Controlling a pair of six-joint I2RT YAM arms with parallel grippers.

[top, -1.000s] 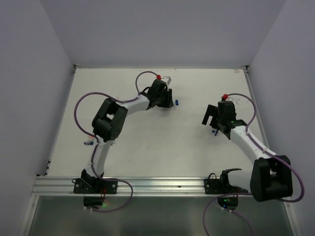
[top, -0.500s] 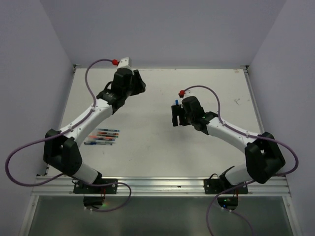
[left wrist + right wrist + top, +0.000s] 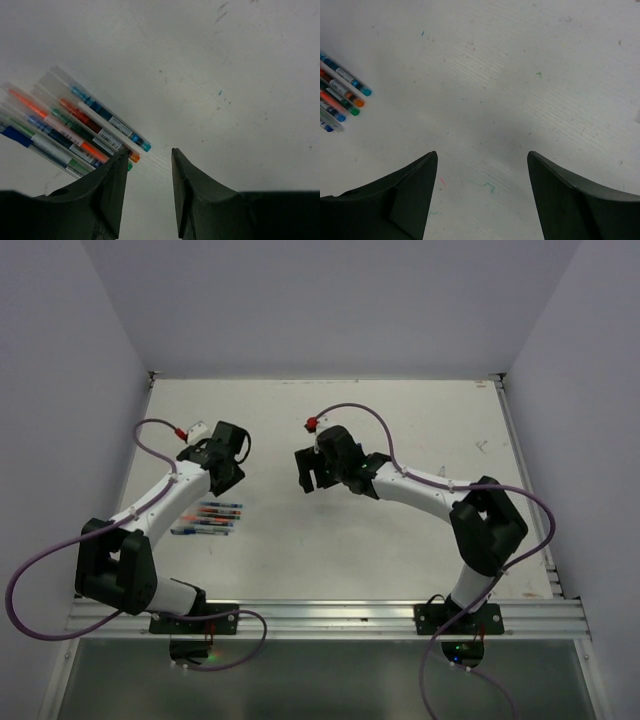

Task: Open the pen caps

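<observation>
Several pens [image 3: 207,519] lie side by side on the white table [image 3: 400,560], left of centre. In the left wrist view the pens [image 3: 75,130] show pale translucent pen caps [image 3: 56,77] at their upper-left ends and one blue cap [image 3: 15,136] at the far left. My left gripper [image 3: 149,150] hovers just right of the pens' coloured ends, open, with nothing between its fingers; from above the left gripper [image 3: 232,470] sits just beyond the pens. My right gripper [image 3: 482,153] is open over bare table, and the pens [image 3: 342,97] lie far to its left. Seen from above, the right gripper [image 3: 312,480] hangs at mid-table.
Grey walls close in the table on three sides. An aluminium rail [image 3: 320,615] runs along the near edge where both arm bases are bolted. Purple cables [image 3: 350,410] loop above each arm. Small ink marks [image 3: 490,187] dot the surface.
My left gripper has swung from the far side of the table back toward the pens. My right gripper has moved left to mid-table and its jaws have narrowed a little.
</observation>
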